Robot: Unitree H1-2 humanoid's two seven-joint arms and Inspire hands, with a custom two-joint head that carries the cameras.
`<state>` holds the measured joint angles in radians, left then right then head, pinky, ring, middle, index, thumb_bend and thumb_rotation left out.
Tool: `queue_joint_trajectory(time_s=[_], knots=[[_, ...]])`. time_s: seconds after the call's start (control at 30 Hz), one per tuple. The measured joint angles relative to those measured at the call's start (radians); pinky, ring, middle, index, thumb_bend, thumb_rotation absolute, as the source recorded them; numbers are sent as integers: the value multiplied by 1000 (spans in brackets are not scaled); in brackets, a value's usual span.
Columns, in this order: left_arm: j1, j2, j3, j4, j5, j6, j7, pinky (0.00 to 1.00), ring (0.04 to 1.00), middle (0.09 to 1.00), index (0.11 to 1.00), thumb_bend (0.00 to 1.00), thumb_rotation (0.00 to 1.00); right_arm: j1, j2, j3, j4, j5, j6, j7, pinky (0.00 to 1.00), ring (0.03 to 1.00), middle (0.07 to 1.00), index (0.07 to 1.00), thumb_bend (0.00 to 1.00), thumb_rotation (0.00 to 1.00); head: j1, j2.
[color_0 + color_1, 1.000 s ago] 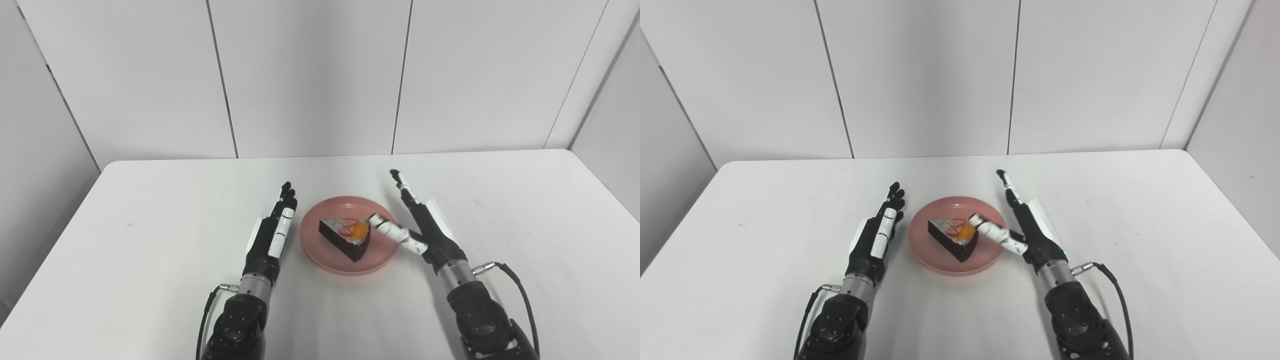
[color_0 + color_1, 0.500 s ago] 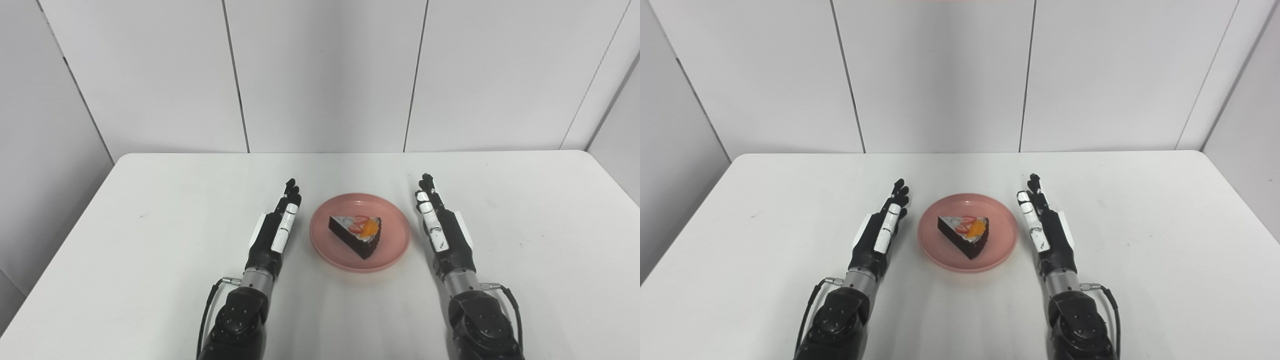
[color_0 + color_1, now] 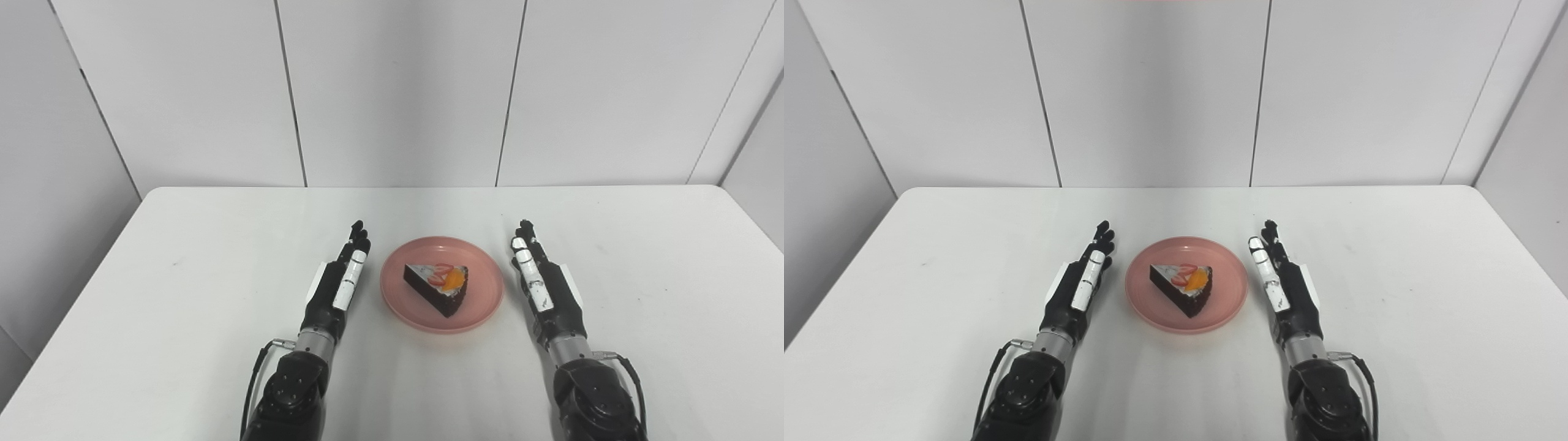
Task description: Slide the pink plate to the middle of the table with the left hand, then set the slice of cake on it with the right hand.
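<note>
The pink plate (image 3: 484, 294) sits near the middle of the white table (image 3: 184, 257). A dark chocolate cake slice (image 3: 438, 285) with strawberry and orange on top lies on it, tip pointing left and away from me. My left hand (image 3: 337, 288) rests on edge on the table just left of the plate, fingers straight, holding nothing. My right hand (image 3: 545, 288) rests on edge just right of the plate, fingers straight, holding nothing. Neither hand touches the plate. The same scene shows in the right eye view, with the plate (image 3: 1145, 294) and cake slice (image 3: 1183, 285) between my two hands.
The white table's far edge meets a white panelled wall (image 3: 392, 92). A drop-off runs along the table's left edge (image 3: 92, 257).
My right hand moved its thumb away from the cake slice, drew back to the right of the plate and straightened its fingers. The camera shifted a little. The left hand stayed put.
</note>
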<state>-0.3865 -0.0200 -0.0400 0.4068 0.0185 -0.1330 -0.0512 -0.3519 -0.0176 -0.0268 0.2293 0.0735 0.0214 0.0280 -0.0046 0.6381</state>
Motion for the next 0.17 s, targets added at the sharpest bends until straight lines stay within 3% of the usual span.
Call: queue_joint_trajectory(time_s=[0.17], knots=[[0, 0, 0, -2, -1, 3, -11, 1000, 1000, 1000, 1000, 682, 1000, 19, 0, 4, -13, -4, 4, 0, 1000, 1000, 1000, 1000, 506, 801, 0, 3]])
